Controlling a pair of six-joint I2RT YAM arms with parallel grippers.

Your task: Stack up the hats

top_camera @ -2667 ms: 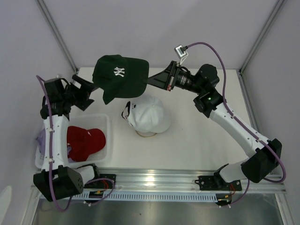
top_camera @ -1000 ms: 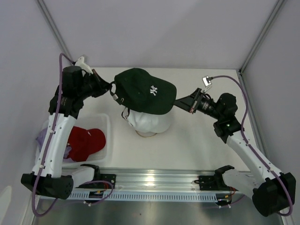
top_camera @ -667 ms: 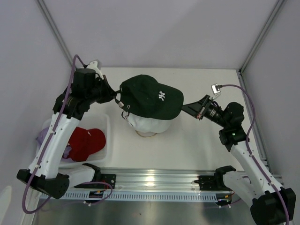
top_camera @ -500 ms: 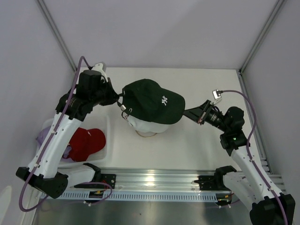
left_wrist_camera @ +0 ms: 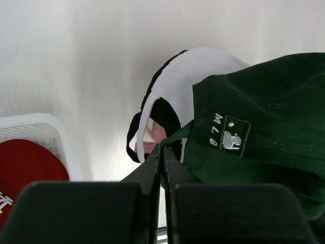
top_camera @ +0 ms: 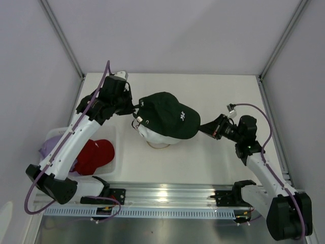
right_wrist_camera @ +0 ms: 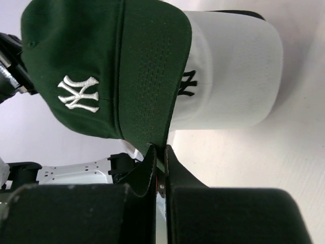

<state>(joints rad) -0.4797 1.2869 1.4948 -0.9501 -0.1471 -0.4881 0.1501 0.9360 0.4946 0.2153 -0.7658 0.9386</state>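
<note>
Green hat (top_camera: pixel 170 114) atop white hat (top_camera: pixel 155 136), pinched by left gripper (top_camera: pixel 134 108) at 9 o'clock, right gripper (top_camera: pixel 203 128) at 3; red hat (top_camera: pixel 94 155) unstacked.

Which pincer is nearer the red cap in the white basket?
Left. The left pincer pinches the rear of the green cap, on the side toward the red cap; the right pincer pinches its brim on the far side.
</note>
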